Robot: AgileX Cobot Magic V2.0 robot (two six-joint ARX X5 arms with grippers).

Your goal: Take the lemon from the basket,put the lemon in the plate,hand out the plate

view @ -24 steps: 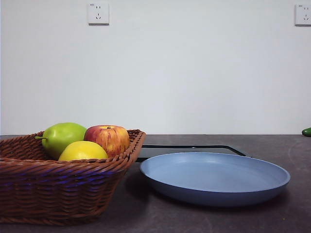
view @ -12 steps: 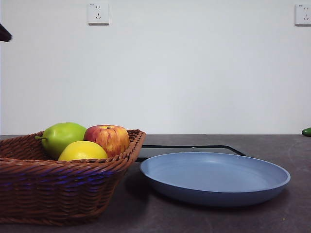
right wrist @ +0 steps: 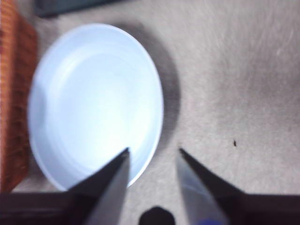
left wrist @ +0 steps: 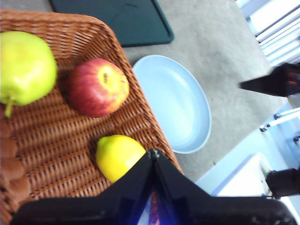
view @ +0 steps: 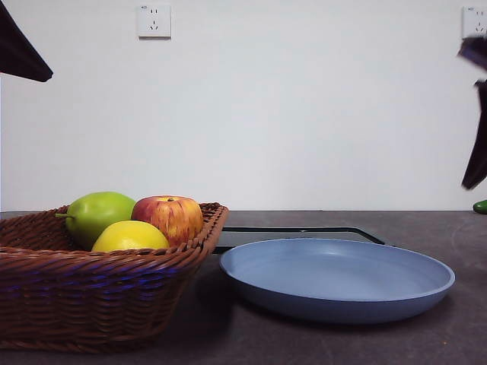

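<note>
The yellow lemon (view: 129,236) lies in the brown wicker basket (view: 91,296) at the left, in front of a green pear (view: 97,214) and a red-yellow apple (view: 169,218). The light-blue plate (view: 335,277) sits empty to the right of the basket. My left gripper (left wrist: 153,153) is shut and hangs above the lemon (left wrist: 118,156) in the basket (left wrist: 61,140); it shows as a dark tip at the front view's top left (view: 19,49). My right gripper (right wrist: 152,152) is open above the table just right of the plate (right wrist: 89,108); it shows at the right edge (view: 478,114).
A flat black tray (view: 297,234) lies behind the plate. A small green thing (view: 480,206) sits at the far right edge of the table. The left wrist view also shows the plate (left wrist: 173,101), the tray (left wrist: 112,21) and the other arm (left wrist: 276,82).
Both arms have come into the front view: the dark tip at the top left has grown larger and lower, and a dark arm has appeared at the right edge. The fruits and plate have not moved.
</note>
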